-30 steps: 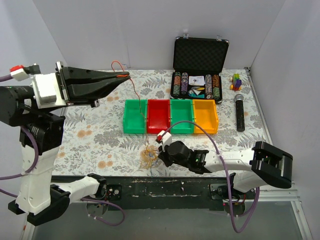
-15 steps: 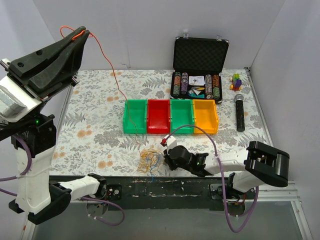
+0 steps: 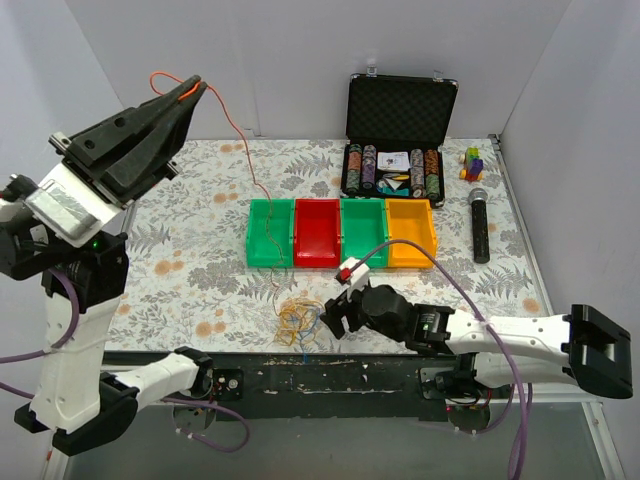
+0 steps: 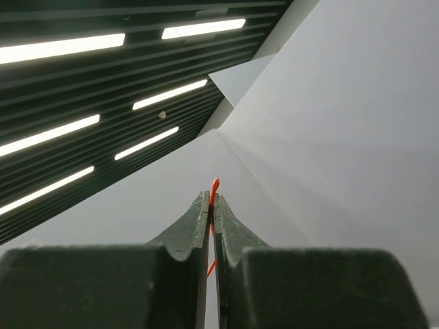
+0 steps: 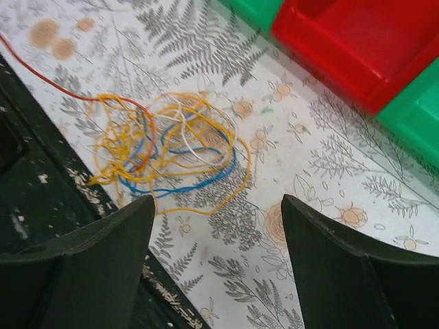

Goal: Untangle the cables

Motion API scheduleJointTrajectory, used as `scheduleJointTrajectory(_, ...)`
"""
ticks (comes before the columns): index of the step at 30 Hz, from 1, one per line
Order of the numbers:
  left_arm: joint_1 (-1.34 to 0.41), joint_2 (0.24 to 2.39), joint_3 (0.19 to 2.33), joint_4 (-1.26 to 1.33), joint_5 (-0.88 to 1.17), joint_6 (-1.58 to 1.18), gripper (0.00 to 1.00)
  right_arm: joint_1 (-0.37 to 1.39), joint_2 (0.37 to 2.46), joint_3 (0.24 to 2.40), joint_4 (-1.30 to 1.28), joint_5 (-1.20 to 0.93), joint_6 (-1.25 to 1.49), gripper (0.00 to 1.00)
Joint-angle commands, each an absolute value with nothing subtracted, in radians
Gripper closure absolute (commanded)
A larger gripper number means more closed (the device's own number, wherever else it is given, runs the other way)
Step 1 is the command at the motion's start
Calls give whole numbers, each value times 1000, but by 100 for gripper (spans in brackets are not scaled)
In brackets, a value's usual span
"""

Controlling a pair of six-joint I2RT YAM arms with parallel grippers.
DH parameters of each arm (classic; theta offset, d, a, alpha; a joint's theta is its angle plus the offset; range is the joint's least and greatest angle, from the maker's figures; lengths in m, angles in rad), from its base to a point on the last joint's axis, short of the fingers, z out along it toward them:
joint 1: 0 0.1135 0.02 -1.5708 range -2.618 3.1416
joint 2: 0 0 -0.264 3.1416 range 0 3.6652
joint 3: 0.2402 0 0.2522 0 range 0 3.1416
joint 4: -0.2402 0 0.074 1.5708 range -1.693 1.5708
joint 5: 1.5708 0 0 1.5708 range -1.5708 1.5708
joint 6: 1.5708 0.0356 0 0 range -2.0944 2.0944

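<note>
The cables (image 3: 298, 321) lie in a loose tangle of yellow, blue, white and orange strands (image 5: 171, 154) on the floral table near its front edge. One orange cable (image 3: 240, 150) rises from the tangle, past the left green bin, up to my left gripper (image 3: 192, 85). That gripper is raised high at the left and shut on the strand. The strand's end (image 4: 215, 186) pokes out past my left gripper (image 4: 212, 199). My right gripper (image 3: 335, 315) sits low just right of the tangle. In the right wrist view my right gripper (image 5: 218, 205) is open over bare table.
A row of bins stands behind the tangle: green (image 3: 270, 235), red (image 3: 317, 232), green (image 3: 363, 232), orange (image 3: 411, 232). An open black case (image 3: 400, 95) of poker chips, a small toy (image 3: 472, 162) and a microphone (image 3: 479, 225) lie at the back right.
My left gripper swung up from level to high at the left, drawing the orange cable out. My right gripper opened.
</note>
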State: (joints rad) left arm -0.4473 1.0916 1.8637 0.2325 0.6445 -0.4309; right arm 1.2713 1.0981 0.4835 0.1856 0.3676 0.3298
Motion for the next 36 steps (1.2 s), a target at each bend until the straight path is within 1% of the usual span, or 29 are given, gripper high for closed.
scheduleJointTrajectory(1,-449,1074,1815,224,655,-365,100,1318,1075,567,176,377,296,17)
scheduleJointTrajectory(5,-449,1094,1832,199,618,-293,100,1388,1161,633,178,390,316,17)
scheduleJointTrajectory(10,-449,1098,1821,189,571,-233,100,1483,1330,739,92,570,373,19)
scheduleJointTrajectory(14,-449,1085,1807,184,601,-222,100,1496,1422,798,49,695,371,20)
scheduleJointTrajectory(18,-449,1072,1804,175,601,-221,100,1497,1480,818,147,703,315,20)
scheduleJointTrajectory(23,-449,1057,1796,160,595,-222,100,1496,1548,838,204,648,288,27)
scheduleJointTrajectory(25,-449,1051,1789,158,585,-215,100,1496,1557,828,244,612,267,33)
scheduleJointTrajectory(27,-449,1052,1787,160,554,-192,100,1494,1569,836,229,606,268,43)
scheduleJointTrajectory(29,-449,1060,1801,178,485,-154,100,1490,1569,831,201,604,284,53)
scheduleJointTrajectory(32,-449,1089,1822,274,341,-94,100,1477,1548,790,186,603,325,62)
scheduleJointTrajectory(33,-449,1098,1838,302,312,-68,100,1471,1542,772,181,603,343,71)
scheduleJointTrajectory(34,-449,1107,1853,333,287,-48,100,1463,1533,752,181,601,359,76)
scheduleJointTrajectory(36,-449,1134,1897,354,279,-15,100,1450,1528,723,180,600,388,93)
